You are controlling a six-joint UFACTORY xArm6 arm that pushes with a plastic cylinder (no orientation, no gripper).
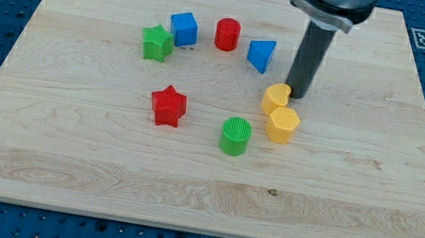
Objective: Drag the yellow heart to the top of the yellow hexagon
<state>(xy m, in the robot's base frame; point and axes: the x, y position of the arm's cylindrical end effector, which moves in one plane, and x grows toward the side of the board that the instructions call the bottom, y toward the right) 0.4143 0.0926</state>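
Observation:
The yellow heart (275, 98) lies on the wooden board (202, 178), right of centre. It touches the yellow hexagon (282, 125), which sits just below it and slightly to the view's right. My tip (297, 95) stands at the heart's upper right edge, touching or nearly touching it. The dark rod rises from there to the arm's head at the view's top.
A blue triangular block (261, 55) lies up-left of the heart. A red cylinder (227, 33), a blue cube (183, 29) and a green star (157, 42) lie further left. A red star (168, 105) and a green cylinder (236, 135) lie lower.

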